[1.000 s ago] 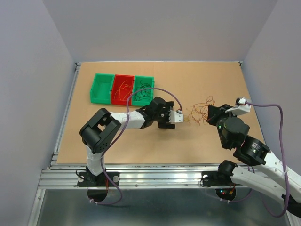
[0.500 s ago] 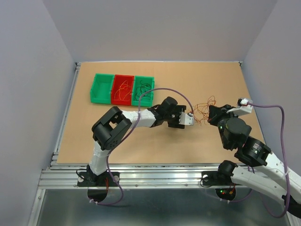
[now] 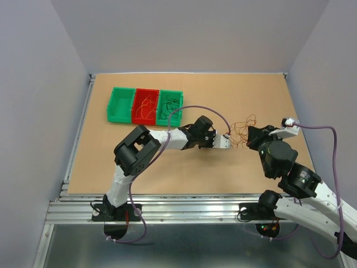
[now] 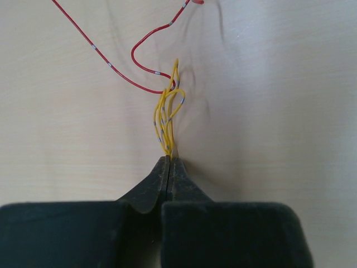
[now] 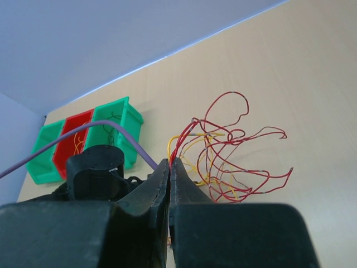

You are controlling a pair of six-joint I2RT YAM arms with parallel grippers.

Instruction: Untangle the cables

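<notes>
left gripper has moved right into the cables, now clamped on yellow strands; right gripper pinches the red bunch, so yellow can pull free

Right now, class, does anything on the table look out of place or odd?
Yes: a tangled clump of red and yellow cables hangs over the table, pinched by the left gripper and right gripper, far from the bins.

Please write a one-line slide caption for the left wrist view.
Left gripper shut on a small bundle of yellow wires, a red wire looping past their tips.
</notes>
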